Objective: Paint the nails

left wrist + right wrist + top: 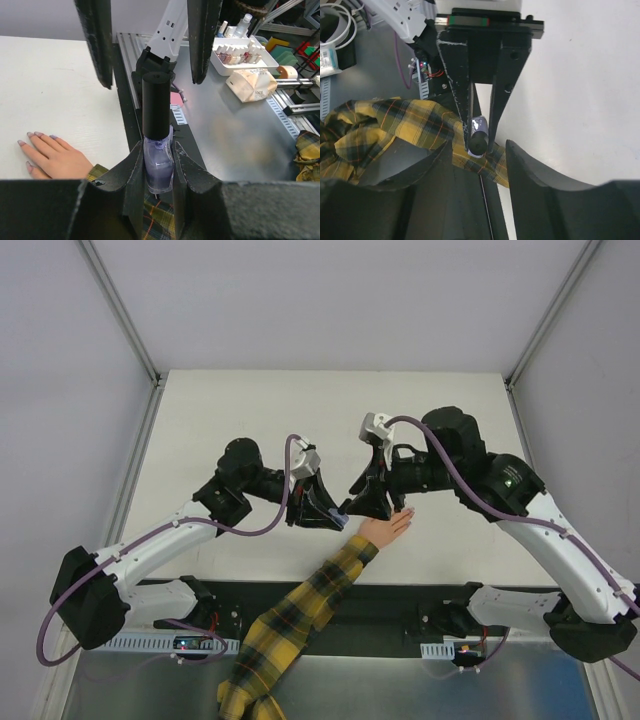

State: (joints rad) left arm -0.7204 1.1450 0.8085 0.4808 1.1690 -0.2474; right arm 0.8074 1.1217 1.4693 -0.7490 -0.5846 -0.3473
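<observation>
My left gripper (159, 155) is shut on a small purple bottle (159, 170), holding it upright with its dark cap (156, 107) on top. My right gripper (479, 162) is open, a finger (97, 42) standing clear on each side of the cap without touching it. A peach hand (57, 157) lies flat on the white table, fingers spread, and its nails (39, 134) look pale lavender. In the top view both grippers (335, 512) (375, 495) meet just left of the hand (388, 528), above the wrist of the yellow-and-black plaid sleeve (300, 620).
Beyond the table's near edge, the metal bench holds a white tray (235, 67) of polish bottles, a crumpled white pack (250, 85) and a roll of tape (287, 72). The arm bases (200, 605) flank the sleeve.
</observation>
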